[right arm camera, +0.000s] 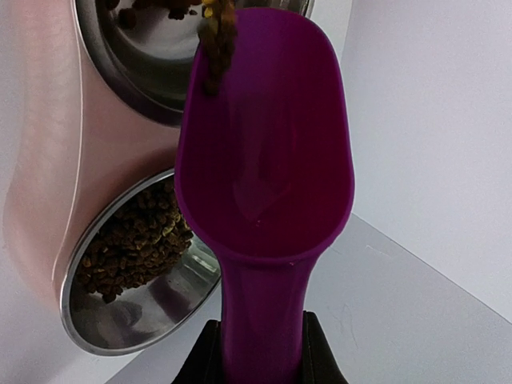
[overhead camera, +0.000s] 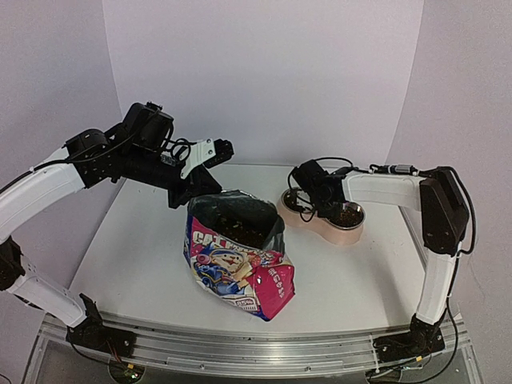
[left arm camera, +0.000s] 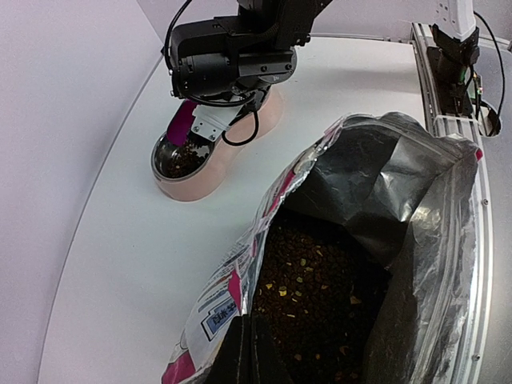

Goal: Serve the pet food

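Observation:
The pet food pouch [overhead camera: 240, 264] lies open on the table, dark kibble [left arm camera: 320, 288] showing inside. My left gripper [overhead camera: 196, 190] is shut on the pouch's back rim; in the left wrist view its fingers [left arm camera: 240, 356] pinch the edge. My right gripper [overhead camera: 308, 192] is shut on the magenta scoop's handle [right arm camera: 260, 320] and holds the scoop [left arm camera: 182, 124] tilted over the left bowl of the pink feeder [overhead camera: 340, 234]. A few pellets [right arm camera: 214, 48] slide off the scoop's tip into that bowl [right arm camera: 152, 72]. The other bowl [right arm camera: 128, 248] holds a pile of kibble.
The feeder [left arm camera: 200, 180] stands right of the pouch, near the table's back. The right arm [overhead camera: 384, 188] reaches across above it. White walls close in behind and on both sides. The metal rail [overhead camera: 240, 348] runs along the near edge.

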